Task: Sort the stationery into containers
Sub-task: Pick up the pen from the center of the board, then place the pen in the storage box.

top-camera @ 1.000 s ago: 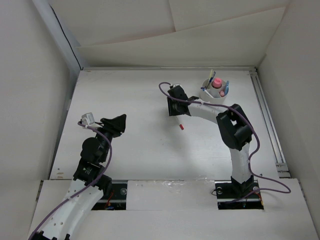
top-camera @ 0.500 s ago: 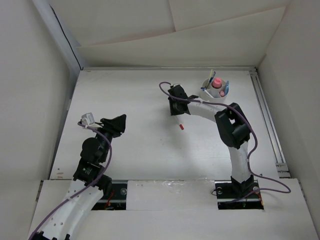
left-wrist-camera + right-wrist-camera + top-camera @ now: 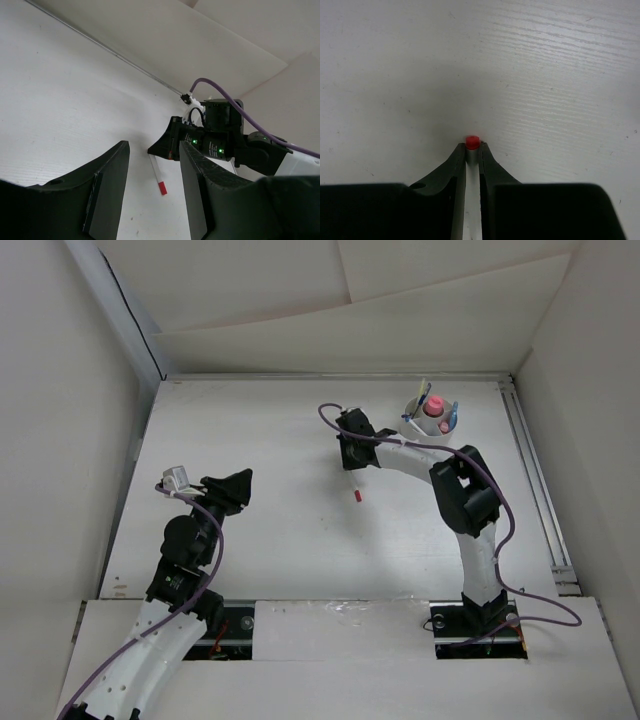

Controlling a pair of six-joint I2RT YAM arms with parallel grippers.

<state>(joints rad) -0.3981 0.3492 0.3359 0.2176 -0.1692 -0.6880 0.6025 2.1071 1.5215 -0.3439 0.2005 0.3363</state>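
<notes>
The white counter [image 3: 260, 440] fills the floor of a white-walled enclosure. The right arm [image 3: 470, 502] reaches from its base at 5 o'clock in toward the middle of the counter. The left arm [image 3: 185, 545] is folded at 8 o'clock.

The round white tub [image 3: 413, 430] stands at 1 o'clock, near the far right corner. A pink-capped glue stick [image 3: 434, 408] stands upright inside it. A thin yellow pen [image 3: 424, 390] sticks up at the tub's 11 o'clock side and blue pieces [image 3: 453, 415] show at its 3 o'clock side. Which compartment each one sits in is too small to tell.

The right pincer [image 3: 352, 462] is narrow, gripping a white pen with a red cap [image 3: 356, 492]. The pen is near the counter's centre, well apart from the tub, with the red cap pointing toward 6 o'clock. Whether the cap touches the counter cannot be told.

The left pincer [image 3: 152, 148] has its jaws apart and holds nothing.
</notes>
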